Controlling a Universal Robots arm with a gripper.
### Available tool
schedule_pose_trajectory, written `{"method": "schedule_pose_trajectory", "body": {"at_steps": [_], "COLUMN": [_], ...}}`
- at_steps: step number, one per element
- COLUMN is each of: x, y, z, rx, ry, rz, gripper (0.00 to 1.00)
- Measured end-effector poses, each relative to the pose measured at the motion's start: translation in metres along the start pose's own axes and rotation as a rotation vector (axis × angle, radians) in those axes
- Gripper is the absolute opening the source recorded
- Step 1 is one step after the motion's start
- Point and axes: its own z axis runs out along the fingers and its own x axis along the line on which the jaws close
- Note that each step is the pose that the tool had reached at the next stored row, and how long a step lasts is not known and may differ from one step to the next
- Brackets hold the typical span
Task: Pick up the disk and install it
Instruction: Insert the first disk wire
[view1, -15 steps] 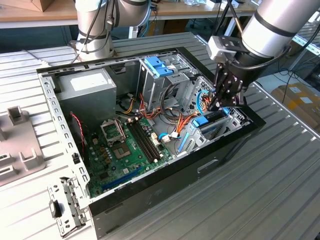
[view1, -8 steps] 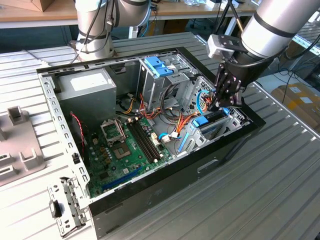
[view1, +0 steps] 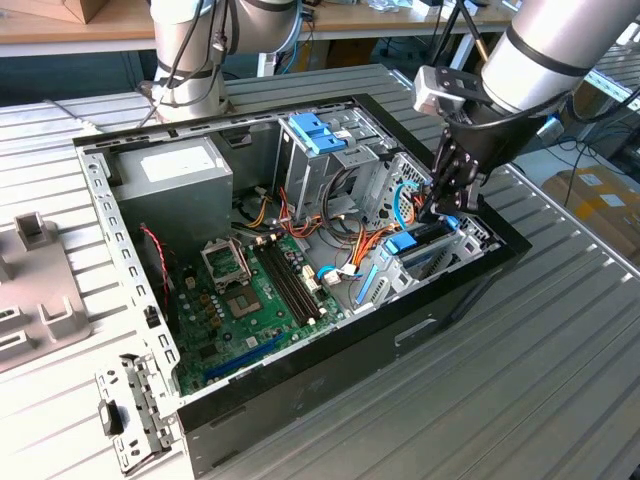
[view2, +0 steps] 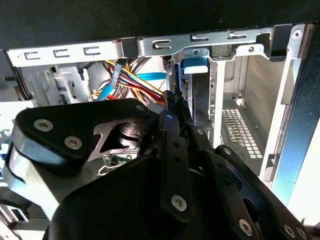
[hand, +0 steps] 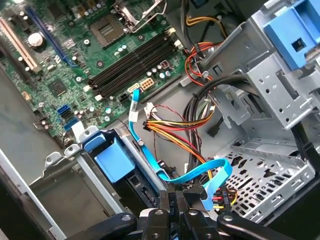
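Note:
The disk (view1: 425, 248) sits on edge in the drive bay at the exterior view's right end of the open computer case, with its bright blue tab (view1: 400, 243) towards the motherboard. In both wrist views the tab (hand: 115, 160) (view2: 194, 67) and the disk's dark body (hand: 142, 184) show between the bay's metal walls. My gripper (view1: 438, 208) hangs low inside the case just above the disk's far end. Its black fingers (hand: 166, 202) stand pressed together beside the dark body, near a light blue data cable (hand: 200, 172). Nothing shows between them.
A paler blue bracket (view1: 318, 132) tops the metal cage at the back. The grey power supply (view1: 180, 165) fills the back corner at the exterior view's left, and the green motherboard (view1: 240, 300) lies on the case floor. Coloured cables (hand: 172, 132) cross the middle. A loose metal bracket (view1: 125, 415) lies outside the case.

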Motion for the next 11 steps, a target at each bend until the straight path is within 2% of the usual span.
{"method": "schedule_pose_trajectory", "body": {"at_steps": [3, 5, 6, 8, 10, 11], "x": [0.0, 0.0001, 0.0001, 0.0001, 0.0001, 0.0], "y": [0.0, -0.0001, 0.0, 0.0, 0.0, 0.0], "z": [0.0005, 0.0006, 0.0006, 0.0006, 0.0003, -0.0001], "rx": [0.003, 0.0035, 0.0031, 0.0005, -0.0038, -0.0045], "ry": [-0.0016, -0.0019, -0.0017, -0.0004, 0.0019, 0.0022], "rz": [0.042, 0.049, 0.043, 0.007, -0.051, -0.061], "gripper": [0.17, 0.17, 0.17, 0.17, 0.17, 0.17]}}
